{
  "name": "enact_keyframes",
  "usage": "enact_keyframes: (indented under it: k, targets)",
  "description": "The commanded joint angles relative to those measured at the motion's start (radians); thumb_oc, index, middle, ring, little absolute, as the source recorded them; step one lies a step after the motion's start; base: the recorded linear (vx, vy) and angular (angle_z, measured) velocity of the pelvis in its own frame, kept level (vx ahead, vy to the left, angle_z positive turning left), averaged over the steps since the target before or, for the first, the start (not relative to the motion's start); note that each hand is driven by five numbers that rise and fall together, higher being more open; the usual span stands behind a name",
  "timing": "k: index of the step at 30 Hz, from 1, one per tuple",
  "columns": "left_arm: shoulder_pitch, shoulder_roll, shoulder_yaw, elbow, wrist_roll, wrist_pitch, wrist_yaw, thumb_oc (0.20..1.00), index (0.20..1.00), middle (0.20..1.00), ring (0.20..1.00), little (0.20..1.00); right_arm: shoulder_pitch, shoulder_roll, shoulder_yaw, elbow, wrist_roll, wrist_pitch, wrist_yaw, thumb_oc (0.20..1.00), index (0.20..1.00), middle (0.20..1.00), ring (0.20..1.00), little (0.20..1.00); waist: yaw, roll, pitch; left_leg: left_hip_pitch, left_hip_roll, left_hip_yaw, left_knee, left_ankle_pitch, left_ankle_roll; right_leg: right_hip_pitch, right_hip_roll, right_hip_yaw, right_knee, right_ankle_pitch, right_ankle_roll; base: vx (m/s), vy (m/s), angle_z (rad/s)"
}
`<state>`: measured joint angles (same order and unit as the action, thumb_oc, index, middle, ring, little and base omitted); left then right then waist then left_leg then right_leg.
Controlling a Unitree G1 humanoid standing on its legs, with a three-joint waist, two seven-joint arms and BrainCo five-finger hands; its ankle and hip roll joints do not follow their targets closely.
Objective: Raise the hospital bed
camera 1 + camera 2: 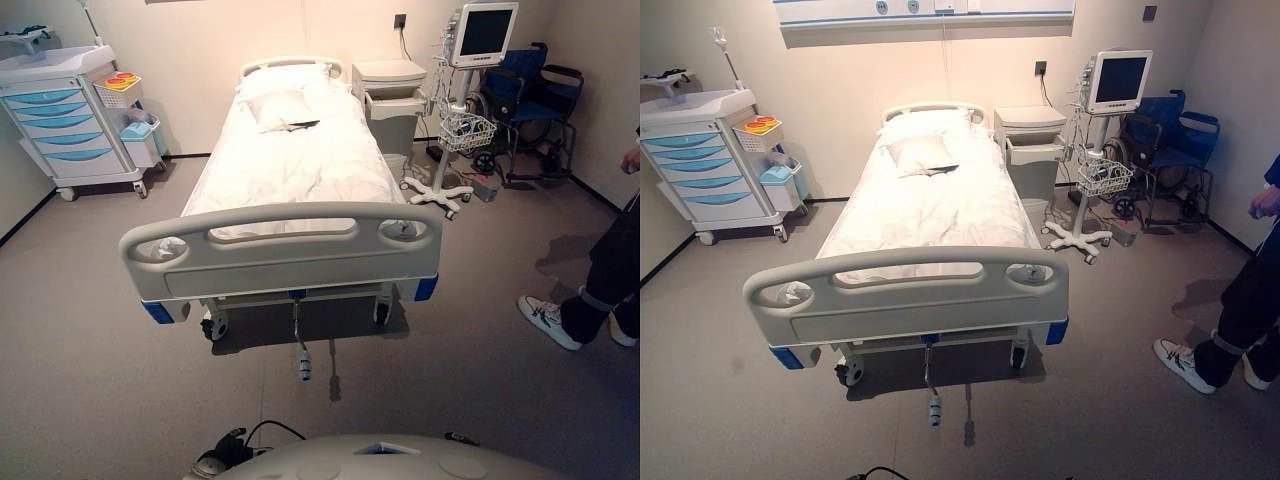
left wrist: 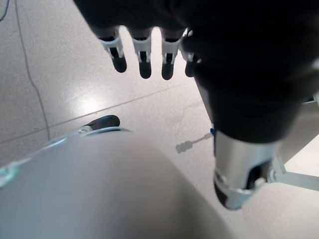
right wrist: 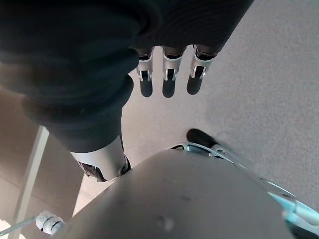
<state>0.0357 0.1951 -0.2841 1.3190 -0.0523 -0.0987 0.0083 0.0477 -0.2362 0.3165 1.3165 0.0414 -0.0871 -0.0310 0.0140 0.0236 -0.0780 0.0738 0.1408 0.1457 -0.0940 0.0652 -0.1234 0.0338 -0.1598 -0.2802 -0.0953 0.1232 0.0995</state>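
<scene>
Hospital bed (image 1: 290, 170) flat, crank handle (image 1: 303, 362) hanging below footboard (image 1: 285, 255), both robot hands relaxed, empty.

No legible text, labels, numbers or signs on the hospital bed (image 1: 285, 190), monitor (image 1: 484, 32) or drawer cart (image 1: 62, 120).

Soft warm indoor light, shadow under bed (image 1: 290, 170), wrist views blurred

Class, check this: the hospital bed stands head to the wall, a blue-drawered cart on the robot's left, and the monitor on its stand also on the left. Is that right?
Not quite. The monitor stands on the robot's right, as the left eye view shows. The hospital bed and the blue-drawered cart are as described.
</scene>
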Motion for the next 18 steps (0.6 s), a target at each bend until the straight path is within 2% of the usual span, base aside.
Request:
enact_keyframes:
  k: [1, 18]
  targets:
    - [-0.071, -0.021, 0.019, 0.050, 0.027, -0.017, -0.001, 1.000, 1.000, 1.000, 1.000, 1.000, -0.068, 0.032, 0.006, 0.055, -0.014, -0.016, -0.002, 1.000, 1.000, 1.000, 1.000, 1.000, 0.000, -0.037, 0.074, 0.059, -0.090, 0.000, 0.007, -0.068, 0.087, 0.087, -0.012, -0.003, 0.033, -0.058, 0.044, 0.00, 0.000, 0.00]
    - [-0.069, -0.016, 0.017, 0.054, 0.027, -0.016, -0.005, 1.000, 1.000, 1.000, 1.000, 1.000, -0.065, 0.023, 0.002, 0.053, -0.015, -0.018, 0.001, 1.000, 1.000, 1.000, 1.000, 1.000, -0.002, -0.036, 0.077, 0.062, -0.091, 0.000, 0.007, -0.073, 0.087, 0.091, -0.010, -0.004, 0.033, -0.061, 0.044, 0.00, 0.000, 0.00]
